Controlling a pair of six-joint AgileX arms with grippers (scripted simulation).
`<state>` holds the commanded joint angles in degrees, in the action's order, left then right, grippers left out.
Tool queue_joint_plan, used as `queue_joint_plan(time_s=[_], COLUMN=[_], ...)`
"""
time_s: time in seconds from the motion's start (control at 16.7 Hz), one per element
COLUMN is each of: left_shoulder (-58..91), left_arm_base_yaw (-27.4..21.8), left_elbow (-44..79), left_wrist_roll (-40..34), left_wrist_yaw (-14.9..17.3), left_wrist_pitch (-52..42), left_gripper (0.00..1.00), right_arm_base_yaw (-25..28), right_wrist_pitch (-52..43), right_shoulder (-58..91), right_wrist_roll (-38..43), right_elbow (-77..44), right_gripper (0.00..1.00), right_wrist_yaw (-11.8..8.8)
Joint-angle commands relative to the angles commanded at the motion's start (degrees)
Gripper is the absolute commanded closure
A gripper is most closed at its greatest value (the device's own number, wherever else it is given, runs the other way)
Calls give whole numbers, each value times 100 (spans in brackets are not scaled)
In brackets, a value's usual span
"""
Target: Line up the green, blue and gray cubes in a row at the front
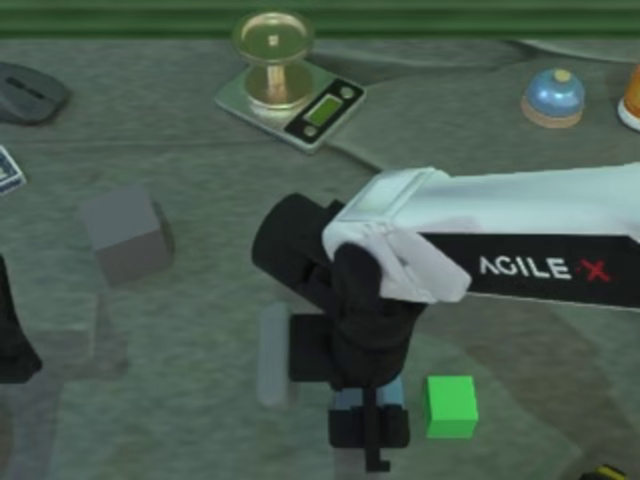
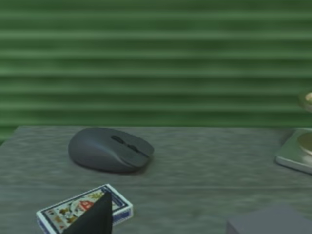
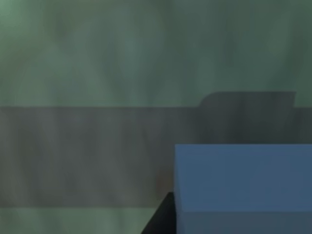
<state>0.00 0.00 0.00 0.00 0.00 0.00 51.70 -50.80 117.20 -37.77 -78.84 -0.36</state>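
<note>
We judge our right gripper, low in the frame's centre, is pinching the blue cube just left of the green cube, so releasing comes next, then fetching the gray cube at mid-left

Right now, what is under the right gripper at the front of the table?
The blue cube sits beneath the right gripper, just left of the green cube. From above only a blue sliver shows; the arm covers the rest, so its contact with the table is hidden.
</note>
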Motion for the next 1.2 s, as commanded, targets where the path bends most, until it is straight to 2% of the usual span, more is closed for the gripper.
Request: queue_joint_plan(time_s=[0.48, 1.2], left_shoulder=[0, 0], left_arm_base_yaw=[0, 0], left_elbow=[0, 0], left_wrist_roll=[0, 0], left_wrist_yaw=[0, 0], left_wrist_pitch=[0, 0], left_gripper=[0, 0], right_arm_base_yaw=[0, 11], right_wrist_pitch=[0, -234], right_shoulder=[0, -70], right_wrist_roll=[0, -14], right_elbow=[0, -177], right_gripper=[2, 0], right_wrist_yaw=[0, 4])
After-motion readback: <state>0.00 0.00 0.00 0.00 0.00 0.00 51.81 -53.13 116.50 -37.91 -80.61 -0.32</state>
